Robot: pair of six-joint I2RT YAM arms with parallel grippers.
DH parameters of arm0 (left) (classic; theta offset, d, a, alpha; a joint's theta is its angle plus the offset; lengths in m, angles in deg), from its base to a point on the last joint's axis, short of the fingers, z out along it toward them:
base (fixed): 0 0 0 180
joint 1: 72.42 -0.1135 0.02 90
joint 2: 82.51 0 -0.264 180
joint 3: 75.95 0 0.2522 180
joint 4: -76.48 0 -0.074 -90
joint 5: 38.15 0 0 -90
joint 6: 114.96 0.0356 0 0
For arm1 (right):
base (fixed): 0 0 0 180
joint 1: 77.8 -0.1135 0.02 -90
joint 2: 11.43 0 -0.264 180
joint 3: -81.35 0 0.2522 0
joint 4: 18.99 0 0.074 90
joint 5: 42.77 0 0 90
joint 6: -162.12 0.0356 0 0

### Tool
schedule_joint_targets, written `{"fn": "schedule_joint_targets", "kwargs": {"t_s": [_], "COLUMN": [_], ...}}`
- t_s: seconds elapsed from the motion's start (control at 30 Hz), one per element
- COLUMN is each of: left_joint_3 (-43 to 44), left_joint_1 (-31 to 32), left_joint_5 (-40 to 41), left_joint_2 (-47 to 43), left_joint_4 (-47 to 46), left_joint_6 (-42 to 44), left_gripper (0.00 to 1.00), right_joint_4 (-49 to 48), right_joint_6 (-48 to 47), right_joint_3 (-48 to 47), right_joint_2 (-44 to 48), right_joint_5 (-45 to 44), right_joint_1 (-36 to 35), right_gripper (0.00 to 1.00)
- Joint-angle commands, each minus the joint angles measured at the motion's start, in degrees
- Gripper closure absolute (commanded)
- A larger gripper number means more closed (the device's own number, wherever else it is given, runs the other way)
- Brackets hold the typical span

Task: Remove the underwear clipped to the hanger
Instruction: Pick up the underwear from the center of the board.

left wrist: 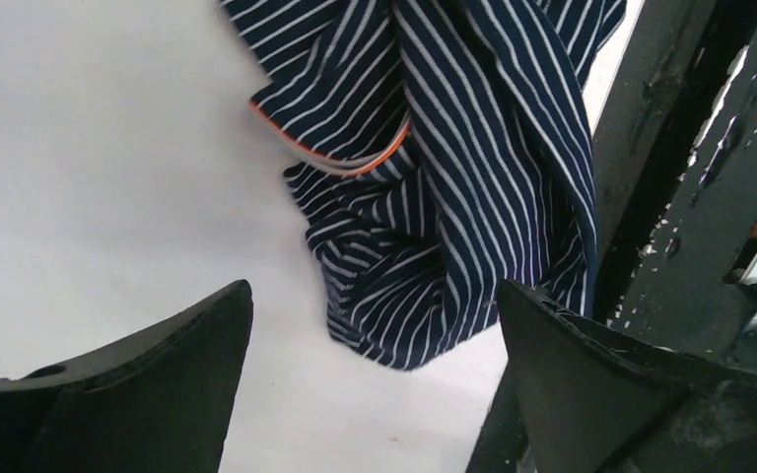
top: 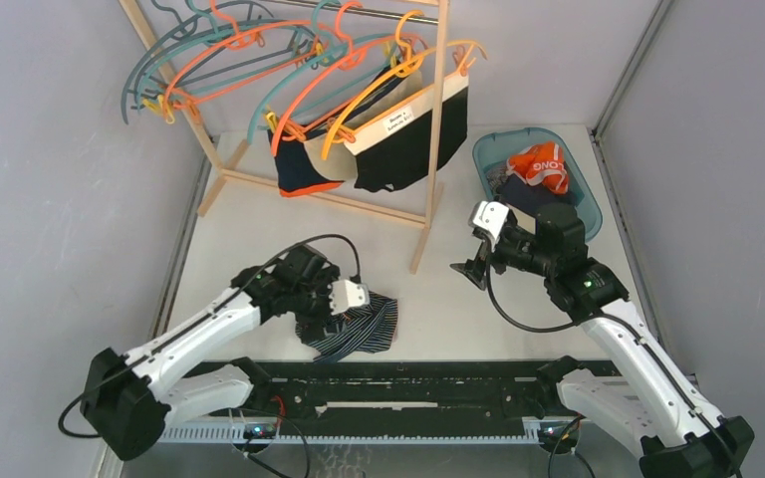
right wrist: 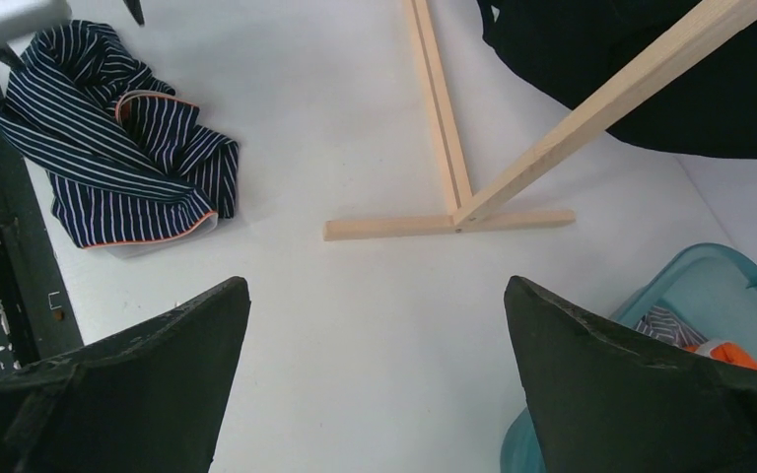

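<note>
Navy striped underwear (top: 354, 331) lies crumpled on the table near the front rail; it also shows in the left wrist view (left wrist: 434, 187) and the right wrist view (right wrist: 123, 148). My left gripper (top: 331, 321) is open and empty right beside it, its jaws just short of the cloth (left wrist: 375, 325). Navy briefs with orange trim (top: 302, 169) and black briefs with a white waistband (top: 408, 139) hang clipped to hangers (top: 359, 90) on the wooden rack. My right gripper (top: 470, 271) is open and empty above the table, right of the rack's foot (right wrist: 448, 225).
A teal bin (top: 583, 189) at the back right holds orange and dark underwear (top: 543, 164); its corner shows in the right wrist view (right wrist: 720, 286). The wooden rack's post (top: 434, 129) stands mid-table. Several bare hangers (top: 199, 60) hang at the left. The black front rail (top: 398, 393) runs along the near edge.
</note>
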Motion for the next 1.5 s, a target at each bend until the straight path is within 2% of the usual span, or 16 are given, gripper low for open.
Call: {"fn": "schedule_joint_targets", "kwargs": {"t_s": [0.0,0.1,0.3,0.53,0.67,0.87,1.03,1.27,1.47], "left_joint_3": [-2.05,-2.7,-2.92,-2.34,-0.65,4.45,12.53,22.7,24.82], "left_joint_1": [3.46,4.15,5.86,6.03,6.03,5.44,4.85,4.71,4.92], "left_joint_5": [1.92,0.88,-0.99,-2.56,-2.63,0.48,0.15,-9.5,-17.64], "left_joint_2": [4.49,7.86,13.68,14.14,12.5,6.42,2.63,0.63,1.85], "left_joint_4": [-5.58,-7.16,-8.93,-9.43,-8.07,-5.29,-2.4,-6.22,-15.89], "left_joint_6": [2.38,2.81,2.93,3.78,4.26,4.34,5.06,1.39,-7.34], "left_gripper": [0.07,0.15,0.38,0.72,0.99,1.0,1.0,1.0,1.0], "right_joint_4": [-1.49,-1.31,-1.15,-0.94,-0.94,-1.48,-1.84,-2.96,-6.26], "right_joint_6": [0.91,0.78,0.41,-0.06,-0.03,1.11,2.91,6.03,9.06], "right_joint_3": [-0.01,-0.03,-0.05,-0.03,-0.04,-0.02,-0.06,-0.06,0.52], "right_joint_2": [0.53,0.01,-0.85,-0.95,-0.81,-0.16,0.3,0.75,0.37], "right_joint_5": [1.9,2.04,1.98,1.9,2.26,4.26,8.21,16.63,21.39], "right_joint_1": [0.79,0.95,0.97,1.1,1.18,1.51,1.41,1.22,-1.04], "right_gripper": [0.0,0.0,0.0,0.0,0.0,0.0,0.0,0.01,0.02]}}
